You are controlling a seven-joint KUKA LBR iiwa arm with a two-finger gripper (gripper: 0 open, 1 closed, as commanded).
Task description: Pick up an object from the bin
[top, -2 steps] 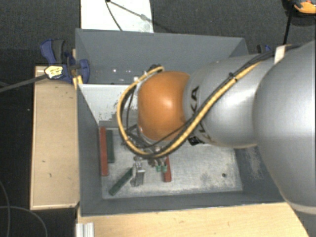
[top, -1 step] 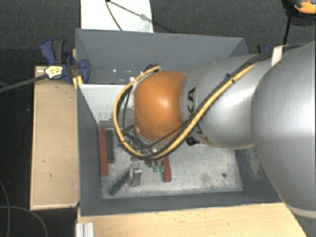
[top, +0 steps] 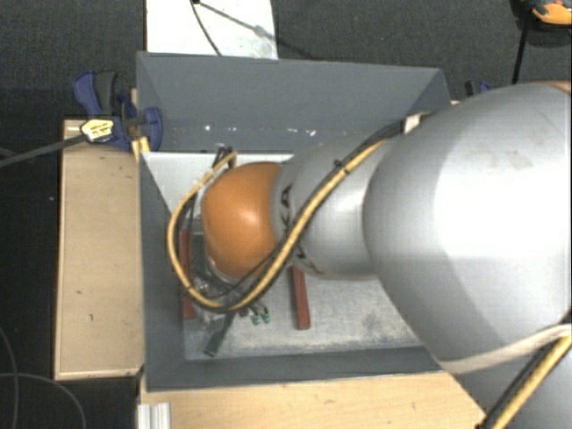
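My gripper point(top: 213, 291) reaches down into the bin's left front part, mostly hidden under the arm's orange cover. A reddish-brown bar point(top: 299, 298) lies on the bin floor just to its right, pointing front to back. Another reddish-brown piece point(top: 188, 307) shows at the gripper's left, close to the bin's left wall and partly hidden by cables. A small green bit point(top: 260, 316) lies between the gripper and the bar. A dark slim piece point(top: 214, 336) slants toward the front wall right below the gripper; whether it belongs to the gripper or lies loose I cannot tell.
The thick silver arm comes in from the right and covers the right and middle of the bin. Yellow and black cables loop around the orange cover. The bin's left and front walls stand close to the gripper.
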